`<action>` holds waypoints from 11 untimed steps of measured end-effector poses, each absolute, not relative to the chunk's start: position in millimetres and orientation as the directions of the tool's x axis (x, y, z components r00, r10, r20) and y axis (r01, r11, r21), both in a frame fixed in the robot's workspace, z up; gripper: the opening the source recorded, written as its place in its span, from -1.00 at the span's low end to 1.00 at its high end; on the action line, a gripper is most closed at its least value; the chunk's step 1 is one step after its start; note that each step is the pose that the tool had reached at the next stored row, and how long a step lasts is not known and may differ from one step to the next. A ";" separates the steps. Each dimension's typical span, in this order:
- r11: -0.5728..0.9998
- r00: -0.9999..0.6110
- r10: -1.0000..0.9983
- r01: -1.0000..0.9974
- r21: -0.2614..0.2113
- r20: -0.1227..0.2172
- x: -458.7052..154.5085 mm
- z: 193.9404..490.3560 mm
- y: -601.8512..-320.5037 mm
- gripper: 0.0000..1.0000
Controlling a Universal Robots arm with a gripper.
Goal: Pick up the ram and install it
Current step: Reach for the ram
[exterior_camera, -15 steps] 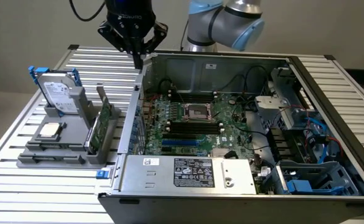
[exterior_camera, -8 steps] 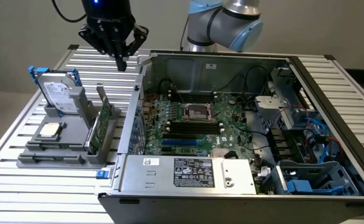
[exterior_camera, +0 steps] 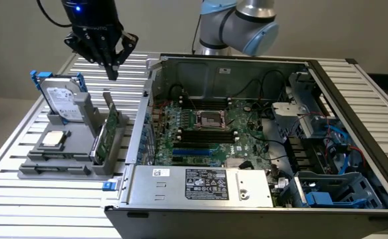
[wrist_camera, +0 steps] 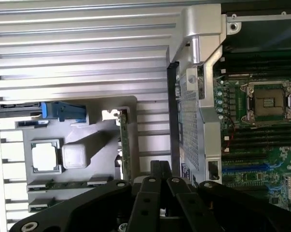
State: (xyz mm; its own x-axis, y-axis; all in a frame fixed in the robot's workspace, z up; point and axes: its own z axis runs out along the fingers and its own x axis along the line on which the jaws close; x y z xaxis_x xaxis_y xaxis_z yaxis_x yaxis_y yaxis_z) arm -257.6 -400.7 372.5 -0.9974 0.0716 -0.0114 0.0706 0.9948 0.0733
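The tool (exterior_camera: pixel 112 73) hangs with its fingers pressed together and nothing between them, over the far end of a grey holder (exterior_camera: pixel 54 169) on the slatted table (exterior_camera: pixel 21 199). The ram (exterior_camera: pixel 108 130) stands on its long edge in a low slot at the holder's near end — below the tool, with a clear gap between the two. In the same holder a hard drive (exterior_camera: pixel 62 102) stands upright and a square processor chip (exterior_camera: pixel 53 140) lies flat. On the exterior view's right the open case lies on its side, its motherboard (exterior_camera: pixel 247 144) exposed — long black memory slots (exterior_camera: pixel 207 135) run just beside the processor socket (exterior_camera: pixel 211 119). The arm's pale blue joint (exterior_camera: pixel 247 22) rises behind the case.
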 end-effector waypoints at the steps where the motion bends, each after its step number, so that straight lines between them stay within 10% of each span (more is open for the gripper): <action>1: 0.995 -0.997 0.072 0.071 0.073 -0.011 -262.1 371.4 -401.0 -0.79; 11: 0.995 -0.997 0.072 0.071 0.073 -0.011 -307.6 361.6 -408.1 -0.79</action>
State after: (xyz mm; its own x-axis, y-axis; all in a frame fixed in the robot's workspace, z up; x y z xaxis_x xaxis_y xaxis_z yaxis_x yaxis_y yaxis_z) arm -307.6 -408.1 361.6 -0.9974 0.0717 -0.0114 0.0707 0.9948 0.0733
